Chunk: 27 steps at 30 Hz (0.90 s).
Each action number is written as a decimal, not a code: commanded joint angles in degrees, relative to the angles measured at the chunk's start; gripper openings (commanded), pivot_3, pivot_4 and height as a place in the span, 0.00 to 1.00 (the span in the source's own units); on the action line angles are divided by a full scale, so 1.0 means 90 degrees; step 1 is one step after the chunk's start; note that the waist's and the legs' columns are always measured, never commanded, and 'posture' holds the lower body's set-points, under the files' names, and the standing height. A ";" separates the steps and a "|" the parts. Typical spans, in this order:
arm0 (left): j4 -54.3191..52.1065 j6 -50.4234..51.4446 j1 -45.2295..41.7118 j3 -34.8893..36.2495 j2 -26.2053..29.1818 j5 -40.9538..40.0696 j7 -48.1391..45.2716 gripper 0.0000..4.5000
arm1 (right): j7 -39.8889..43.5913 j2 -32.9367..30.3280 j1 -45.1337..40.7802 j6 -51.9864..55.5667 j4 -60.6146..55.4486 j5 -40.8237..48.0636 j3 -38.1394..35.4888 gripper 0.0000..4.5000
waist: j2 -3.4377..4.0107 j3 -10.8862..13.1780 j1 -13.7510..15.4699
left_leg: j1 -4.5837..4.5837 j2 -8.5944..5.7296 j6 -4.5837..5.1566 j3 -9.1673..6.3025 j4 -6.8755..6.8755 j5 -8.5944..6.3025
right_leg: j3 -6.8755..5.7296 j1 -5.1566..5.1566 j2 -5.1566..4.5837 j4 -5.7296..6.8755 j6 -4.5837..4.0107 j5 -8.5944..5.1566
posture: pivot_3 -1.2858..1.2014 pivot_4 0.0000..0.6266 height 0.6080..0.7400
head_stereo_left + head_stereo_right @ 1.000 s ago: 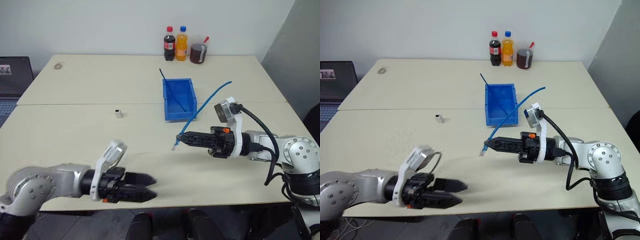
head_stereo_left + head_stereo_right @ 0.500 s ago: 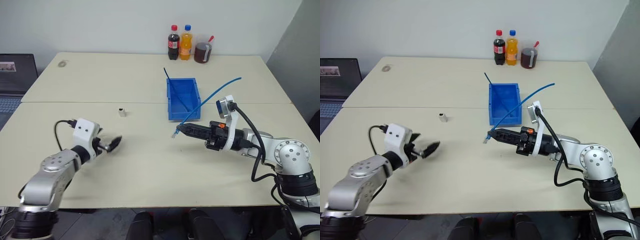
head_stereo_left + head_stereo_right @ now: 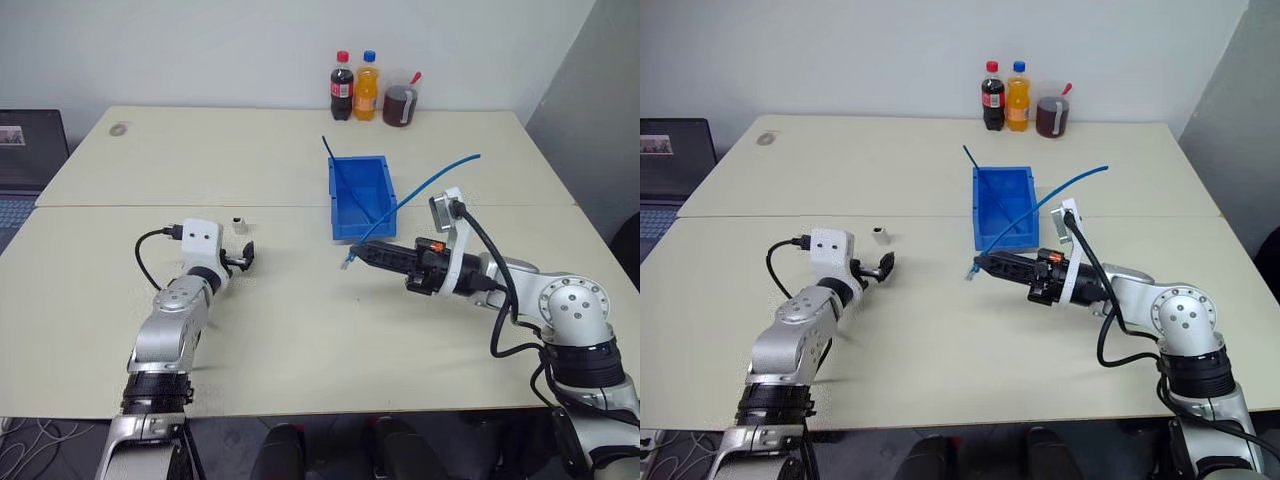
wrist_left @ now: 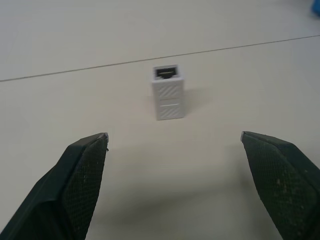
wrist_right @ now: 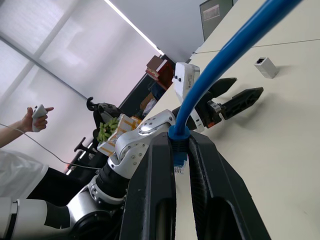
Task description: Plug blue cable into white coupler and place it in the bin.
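The white coupler [image 3: 239, 225] stands on the table, dark opening up, just beyond my left gripper [image 3: 246, 256]. In the left wrist view the coupler [image 4: 168, 93] sits ahead of the gap of that open gripper [image 4: 175, 136], untouched. My right gripper [image 3: 362, 252] is shut on the blue cable [image 3: 420, 190] close to its plug, which hangs just past the fingertips above the table. The rest of the cable arcs up and back to the right. The right wrist view shows the cable [image 5: 225, 55] pinched between the fingers [image 5: 160, 150]. The bin [image 3: 360, 231] stands just behind the right gripper.
A thin darker-blue strand [image 3: 335, 168] leans out of the bin. Two bottles [image 3: 341, 86] and a cup of dark drink [image 3: 397, 105] stand at the table's far edge. A laptop [image 3: 25, 150] is off the left side. A person's hand [image 5: 35, 117] holds a controller in the background.
My left arm has swung from the table's near edge up to the coupler, its gripper still open. The right gripper with the cable has edged slightly forward. The camera has shifted.
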 commanded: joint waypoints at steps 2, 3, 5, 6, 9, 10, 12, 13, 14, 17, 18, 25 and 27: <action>0.1178 -0.0920 -0.0750 0.0116 0.0009 0.0119 -0.0453 0.99 | -0.0037 0.0021 -0.0032 0.0036 -0.0195 -0.0010 -0.0229 0.02 | 0.0000 0.0000 0.0013 | -0.0002 -0.0001 0.0000 0.0001 0.0001 0.0000 | 0.0000 0.0001 -0.0001 -0.0001 0.0000 0.0001 | 0.52 0.24 1.00; 0.1413 -0.1047 -0.0899 0.0066 -0.0007 0.0156 -0.0547 0.99 | -0.0043 0.0028 -0.0026 0.0054 -0.0206 -0.0024 -0.0227 0.02 | 0.0000 0.0000 0.0019 | -0.0003 -0.0002 0.0000 0.0001 0.0003 0.0000 | 0.0001 0.0001 -0.0003 -0.0001 -0.0001 0.0003 | 0.52 0.24 1.00; 0.1830 -0.1232 -0.1144 0.0023 -0.0040 0.0190 -0.0715 0.99 | -0.0061 0.0045 -0.0020 0.0086 -0.0223 -0.0028 -0.0235 0.02 | -0.0001 0.0000 0.0043 | -0.0006 -0.0005 0.0000 -0.0001 0.0007 0.0000 | -0.0003 0.0001 -0.0003 -0.0002 0.0001 0.0004 | 0.52 0.24 1.00; 0.2064 -0.1295 -0.1280 0.0022 -0.0060 0.0198 -0.0773 0.99 | -0.0068 0.0055 -0.0023 0.0098 -0.0225 -0.0026 -0.0243 0.02 | -0.0001 0.0000 0.0043 | -0.0007 -0.0004 0.0000 -0.0001 0.0009 0.0000 | -0.0003 0.0002 -0.0003 -0.0002 0.0001 0.0004 | 0.52 0.24 1.00; 0.2589 -0.1423 -0.1590 0.0069 -0.0140 0.0181 -0.0938 0.99 | -0.0116 0.0080 -0.0046 0.0115 -0.0220 -0.0016 -0.0266 0.02 | -0.0001 0.0000 0.0027 | -0.0006 -0.0005 0.0000 0.0006 0.0010 0.0000 | -0.0003 0.0002 -0.0004 -0.0003 0.0003 0.0006 | 0.52 0.24 1.00; 0.2729 -0.1461 -0.1667 0.0071 -0.0160 0.0197 -0.0980 0.99 | -0.0130 0.0084 -0.0056 0.0119 -0.0214 -0.0017 -0.0273 0.02 | -0.0001 0.0000 0.0026 | -0.0006 -0.0005 0.0000 0.0007 0.0010 0.0000 | -0.0005 0.0002 -0.0005 -0.0003 0.0003 0.0006 | 0.52 0.24 1.00; 0.2967 -0.1567 -0.1790 0.0062 -0.0195 0.0262 -0.1005 0.99 | -0.0145 0.0081 -0.0069 0.0133 -0.0207 -0.0014 -0.0291 0.02 | -0.0001 0.0000 0.0024 | -0.0006 -0.0005 0.0000 0.0006 0.0010 0.0000 | -0.0005 0.0002 -0.0004 -0.0003 0.0003 0.0006 | 0.52 0.24 1.00; 0.3086 -0.1625 -0.1851 0.0054 -0.0212 0.0294 -0.1018 0.99 | -0.0148 0.0076 -0.0071 0.0142 -0.0207 -0.0012 -0.0299 0.02 | -0.0001 0.0000 0.0019 | -0.0006 -0.0005 0.0000 0.0006 0.0010 0.0000 | -0.0005 0.0001 -0.0004 -0.0002 0.0003 0.0006 | 0.52 0.24 1.00; 0.3199 -0.1689 -0.1906 0.0047 -0.0226 0.0331 -0.1021 0.99 | -0.0151 0.0074 -0.0073 0.0148 -0.0206 -0.0013 -0.0305 0.02 | -0.0001 0.0000 0.0014 | -0.0006 -0.0003 0.0000 0.0004 0.0010 0.0000 | -0.0005 0.0001 -0.0003 -0.0002 0.0002 0.0006 | 0.52 0.24 1.00; 0.3545 -0.1856 -0.2101 0.0056 -0.0261 0.0415 -0.0972 0.99 | -0.0187 0.0080 -0.0060 0.0157 -0.0214 -0.0011 -0.0326 0.02 | -0.0001 0.0000 0.0013 | -0.0005 -0.0002 0.0000 0.0000 0.0010 0.0000 | -0.0005 0.0002 -0.0002 0.0002 0.0004 0.0006 | 0.52 0.24 1.00; 0.3638 -0.1894 -0.2158 0.0070 -0.0272 0.0430 -0.0950 0.99 | -0.0198 0.0079 -0.0046 0.0163 -0.0232 -0.0004 -0.0332 0.02 | -0.0001 0.0000 0.0014 | -0.0005 -0.0003 0.0000 0.0000 0.0011 0.0000 | -0.0006 0.0002 -0.0002 0.0003 0.0003 0.0006 | 0.52 0.24 1.00; 0.3793 -0.1982 -0.2173 0.0021 -0.0235 0.0584 -0.1023 0.73 | -0.0260 0.0046 0.0082 0.0218 -0.0350 0.0058 -0.0359 0.02 | -0.0001 0.0000 0.0013 | -0.0006 -0.0004 0.0000 0.0005 0.0013 0.0000 | -0.0006 0.0002 -0.0003 0.0002 0.0003 0.0008 | 0.52 0.24 1.00; 0.3776 -0.1954 -0.2134 0.0035 -0.0212 0.0592 -0.0993 0.63 | -0.0274 0.0034 0.0119 0.0222 -0.0386 0.0081 -0.0377 0.02 | -0.0001 0.0000 0.0010 | -0.0006 -0.0003 0.0000 0.0003 0.0014 0.0000 | -0.0005 0.0002 -0.0003 0.0002 0.0003 0.0008 | 0.52 0.24 1.00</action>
